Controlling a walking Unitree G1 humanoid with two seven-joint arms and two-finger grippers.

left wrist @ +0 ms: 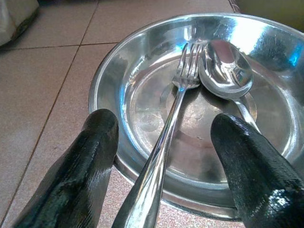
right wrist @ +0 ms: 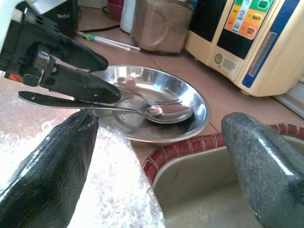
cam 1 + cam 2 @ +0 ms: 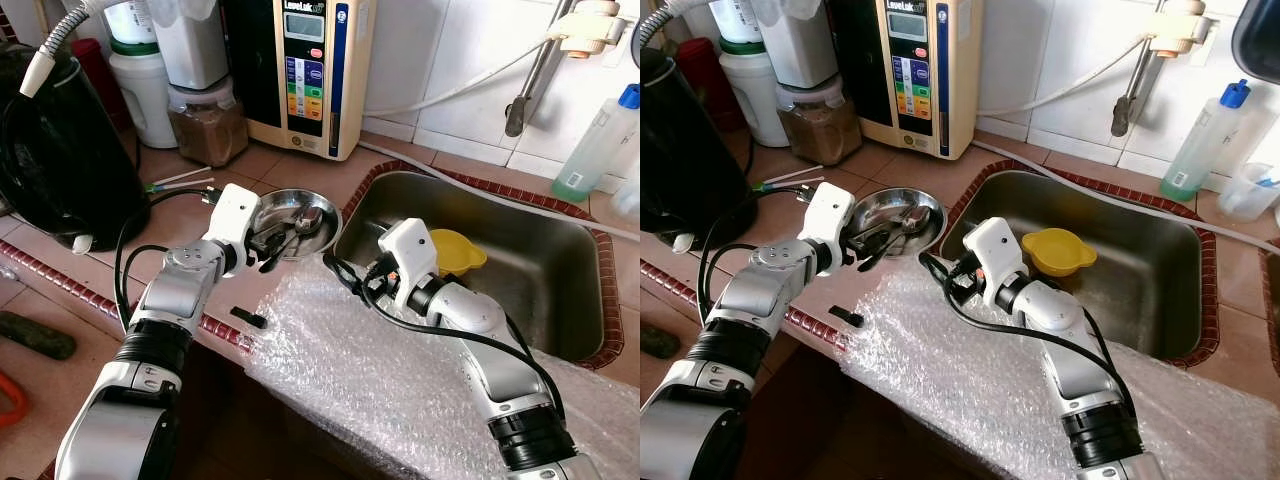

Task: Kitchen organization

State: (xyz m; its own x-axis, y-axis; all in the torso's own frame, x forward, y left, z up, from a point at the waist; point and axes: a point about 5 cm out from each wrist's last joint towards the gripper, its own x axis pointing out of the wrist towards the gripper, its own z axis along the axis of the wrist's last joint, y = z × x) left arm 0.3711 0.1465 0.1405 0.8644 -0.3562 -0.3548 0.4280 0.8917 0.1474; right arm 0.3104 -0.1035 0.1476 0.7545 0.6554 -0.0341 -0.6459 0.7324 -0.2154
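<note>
Fork (image 1: 178, 102) and spoon (image 1: 225, 71) are lying side by side in the steel plate (image 3: 330, 222), heads in the dish, handles jutting over the rim toward the robot. The plate is sitting on the tiled counter just beside the sink (image 3: 560, 330). Likely handling: thin, stiff, light, polished metal, so slippery; best grip probably mid-handle where it overhangs the rim. Left gripper (image 1: 166, 166) is hovering at that rim, fingers apart, straddling the fork handle. Right gripper (image 2: 156, 156) is waiting near the sink's corner, fingers spread wide, holding nothing, above bubble wrap (image 3: 400, 380).
</note>
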